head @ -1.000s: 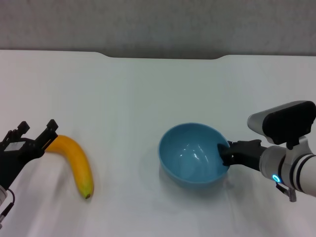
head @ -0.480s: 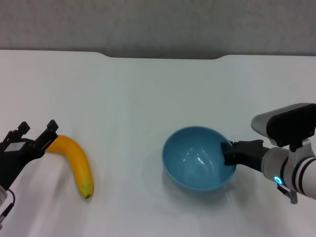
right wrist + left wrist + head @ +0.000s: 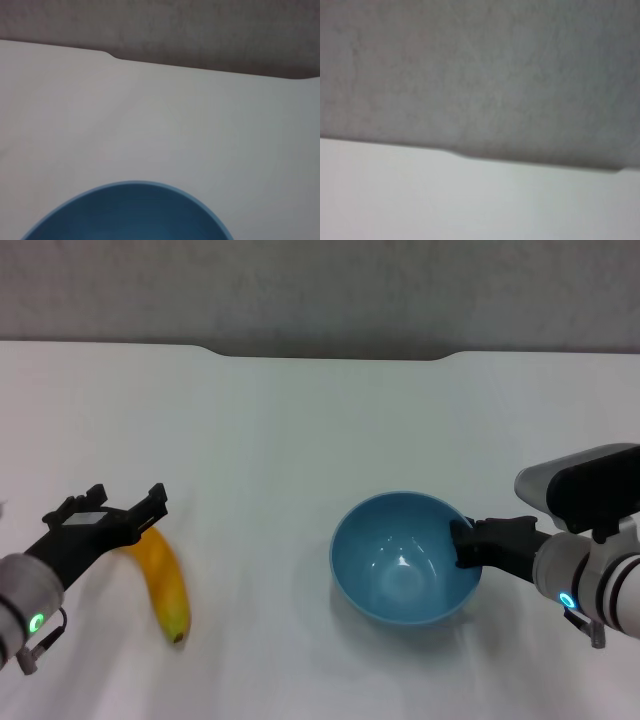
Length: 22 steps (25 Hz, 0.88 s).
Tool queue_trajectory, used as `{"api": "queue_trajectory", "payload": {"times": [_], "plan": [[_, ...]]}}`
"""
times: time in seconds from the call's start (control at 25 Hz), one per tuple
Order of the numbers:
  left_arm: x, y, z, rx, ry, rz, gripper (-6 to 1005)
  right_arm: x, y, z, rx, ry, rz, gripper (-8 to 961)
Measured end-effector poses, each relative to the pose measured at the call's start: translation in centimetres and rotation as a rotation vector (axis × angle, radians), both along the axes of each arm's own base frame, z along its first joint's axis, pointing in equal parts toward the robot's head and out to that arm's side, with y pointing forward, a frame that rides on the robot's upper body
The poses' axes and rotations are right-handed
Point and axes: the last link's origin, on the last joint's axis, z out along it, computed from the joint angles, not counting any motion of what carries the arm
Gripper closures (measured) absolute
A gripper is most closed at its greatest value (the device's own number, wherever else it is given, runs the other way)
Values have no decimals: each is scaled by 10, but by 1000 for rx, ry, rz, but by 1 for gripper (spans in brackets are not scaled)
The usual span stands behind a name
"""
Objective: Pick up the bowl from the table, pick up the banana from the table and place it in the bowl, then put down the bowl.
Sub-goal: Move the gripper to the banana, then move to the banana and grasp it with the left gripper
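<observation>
Currently, the bowl [image 3: 405,558] is seen in the lower centre-right of the head view, and its right rim is clenched by the right gripper [image 3: 466,543], which reaches in from the lower right corner of the frame. Whether the bowl is resting on the table [image 3: 300,430] or raised just off it cannot be told. In the right wrist view only the blue rim of the bowl [image 3: 125,212] is shown along the lower edge, with the white table [image 3: 165,115] beyond it. At the lower left of the head view the banana [image 3: 165,585] is lying on the table, and its upper end is partly hidden beneath the left gripper [image 3: 122,513], whose fingers are spread apart and released. In the left wrist view only the table [image 3: 470,200] edge is seen.
</observation>
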Motion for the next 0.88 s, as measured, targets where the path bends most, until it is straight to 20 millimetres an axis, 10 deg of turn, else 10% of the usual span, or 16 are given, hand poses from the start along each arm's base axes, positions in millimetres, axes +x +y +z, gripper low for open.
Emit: {"api": "queue_trajectory", "payload": {"times": [0.88], "plan": [[53, 21, -21, -134, 80, 375, 117, -3, 4, 4, 11, 0, 10, 907]]}}
